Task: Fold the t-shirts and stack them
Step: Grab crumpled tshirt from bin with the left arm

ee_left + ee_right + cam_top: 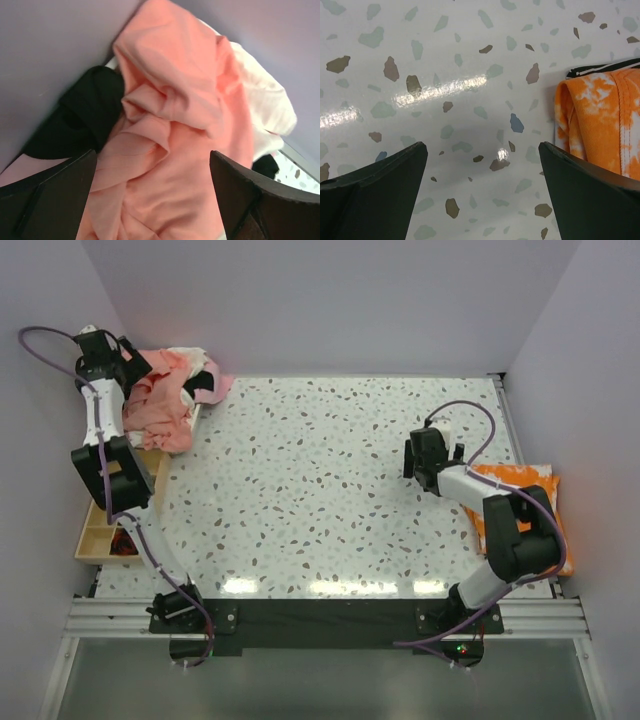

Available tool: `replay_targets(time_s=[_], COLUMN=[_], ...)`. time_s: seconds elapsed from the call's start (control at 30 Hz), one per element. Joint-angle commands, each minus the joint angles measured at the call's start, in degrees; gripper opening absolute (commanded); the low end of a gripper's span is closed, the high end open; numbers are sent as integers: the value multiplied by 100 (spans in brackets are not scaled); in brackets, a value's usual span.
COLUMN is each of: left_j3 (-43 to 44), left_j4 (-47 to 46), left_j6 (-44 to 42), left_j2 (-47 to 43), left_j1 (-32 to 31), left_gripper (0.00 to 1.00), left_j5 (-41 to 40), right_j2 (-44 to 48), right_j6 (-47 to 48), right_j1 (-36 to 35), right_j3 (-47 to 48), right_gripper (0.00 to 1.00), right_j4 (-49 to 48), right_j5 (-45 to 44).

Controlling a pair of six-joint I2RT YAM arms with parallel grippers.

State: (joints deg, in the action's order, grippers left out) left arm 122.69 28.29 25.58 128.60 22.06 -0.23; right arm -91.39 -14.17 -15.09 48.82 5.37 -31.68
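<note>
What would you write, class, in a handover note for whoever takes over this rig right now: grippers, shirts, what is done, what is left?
Left gripper: jaws open, empty, over the crumpled salmon-pink cloth t-shirt in the far-left corner pile.
Right gripper: jaws open, empty, above the speckled white table.
Done: the orange-and-white splotched cloth t-shirt lies apparently folded at the table's right edge.
Left: the salmon-pink one and the cream cloth t-shirt beside it are unfolded; fold each, stack on the orange one.

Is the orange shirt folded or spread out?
Folded: the orange shirt lies as a compact rectangle, its doubled edge showing in the right wrist view.
</note>
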Motion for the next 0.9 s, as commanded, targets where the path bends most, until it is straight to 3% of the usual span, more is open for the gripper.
replay_targets(time_s=[0.0, 0.13, 0.3, 0.4, 0.5, 0.7, 0.8, 0.87], left_j3=[81, -351, -53, -34, -271, -430, -605, -746], left_j4=[-17, -114, 352, 554, 511, 581, 563, 458], left_j6=[-492, -677, -1117, -1170, -1205, -1231, -1205, -1214], left_j2=[-211, -362, -46, -1, -141, -203, -273, -352], left_j1=[-132, -351, -686, -826, -958, -1125, -1143, -1143], left_gripper=[100, 100, 91, 76, 47, 28, 46, 35], left_j5=[593, 682, -107, -372, -662, -873, -926, -987], right_j2=[-124, -440, -414, -370, -388, -397, -388, -397], right_j6=[117, 90, 108, 117, 117, 117, 117, 108], right_j1=[-29, -29, -29, -20, -20, -20, -20, -29], right_j3=[-47, 180, 181, 146, 198, 233, 242, 242], right_gripper=[99, 99, 99, 99, 99, 99, 99, 99], right_j4=[-703, -554, -554, -554, -554, -554, -554, -554], right_j5=[-426, -471, -462, -453, -444, -453, -462, -470])
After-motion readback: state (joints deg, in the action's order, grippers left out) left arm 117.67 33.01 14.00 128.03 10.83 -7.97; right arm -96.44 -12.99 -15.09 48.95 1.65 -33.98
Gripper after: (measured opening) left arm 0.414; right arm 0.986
